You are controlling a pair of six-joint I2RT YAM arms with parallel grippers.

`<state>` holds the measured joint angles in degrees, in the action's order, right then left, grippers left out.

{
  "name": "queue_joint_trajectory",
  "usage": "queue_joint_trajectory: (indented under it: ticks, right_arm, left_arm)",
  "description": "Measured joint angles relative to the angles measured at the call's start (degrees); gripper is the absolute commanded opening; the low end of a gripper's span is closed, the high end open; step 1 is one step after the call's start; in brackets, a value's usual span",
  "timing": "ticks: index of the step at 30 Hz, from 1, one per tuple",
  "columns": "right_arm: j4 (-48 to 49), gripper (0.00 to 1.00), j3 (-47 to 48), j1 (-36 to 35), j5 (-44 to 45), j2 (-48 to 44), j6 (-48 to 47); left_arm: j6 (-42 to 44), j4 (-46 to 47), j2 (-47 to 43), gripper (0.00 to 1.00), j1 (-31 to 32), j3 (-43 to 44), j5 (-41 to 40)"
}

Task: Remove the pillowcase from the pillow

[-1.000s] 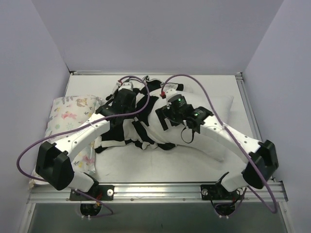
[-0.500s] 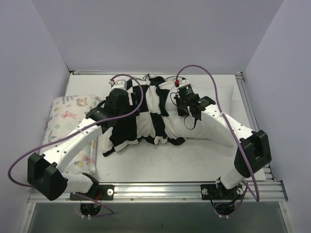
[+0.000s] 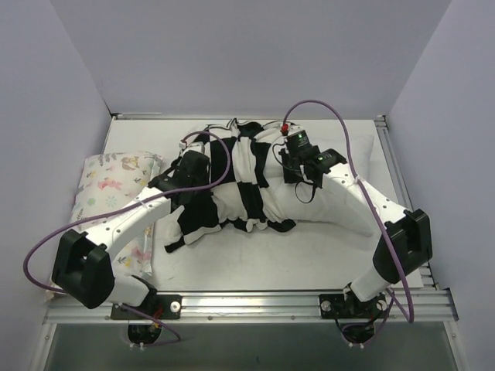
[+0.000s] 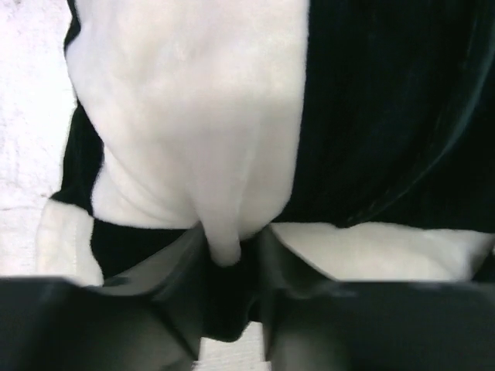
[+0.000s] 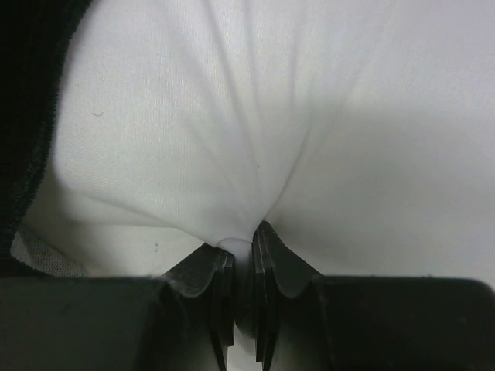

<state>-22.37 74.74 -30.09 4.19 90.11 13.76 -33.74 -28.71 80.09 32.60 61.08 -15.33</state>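
The black and white checkered pillowcase (image 3: 240, 182) lies bunched in the middle of the table, with the white pillow (image 3: 352, 158) sticking out of it to the right. My left gripper (image 3: 203, 148) sits on the pillowcase's left part. In the left wrist view it (image 4: 228, 259) is shut on a fold of the pillowcase (image 4: 193, 116). My right gripper (image 3: 288, 153) presses down at the far side, where the pillow leaves the case. In the right wrist view it (image 5: 244, 243) is shut on a pinch of the plain white pillow (image 5: 309, 116), with the case's dark edge (image 5: 31, 116) at the left.
A pale floral-print pillow (image 3: 116, 185) lies along the table's left side, partly under my left arm. Grey walls close in the table on the left, back and right. A metal rail (image 3: 247, 297) runs along the near edge.
My right gripper moved to the far side and shut on the pillow. My left gripper opened, shifted on the pillowcase and closed on a fold. The case is bunched slightly further right.
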Motion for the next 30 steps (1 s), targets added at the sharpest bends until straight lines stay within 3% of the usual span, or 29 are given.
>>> queue_joint_trajectory:
  ticks: [2,8,16,30]
  right_arm:
    - [-0.9,0.0,0.6,0.1,0.0,0.0,0.6]
    - [-1.6,0.0,1.2,4.8,-4.9,-0.9,3.6]
    - [-6.3,0.0,1.2,19.3,-6.6,-8.2,6.0]
    - [-12.5,0.0,3.5,23.1,-11.7,-15.0,10.0]
  left_arm:
    - [-0.5,0.0,0.0,0.0,-1.0,0.0,0.4]
    - [-1.6,-0.2,-3.1,0.0,-6.9,0.5,2.3]
    - [-2.3,-3.0,-9.0,0.0,-22.3,2.7,1.8]
    - [-5.3,-9.8,-9.6,0.0,-37.9,9.4,11.5]
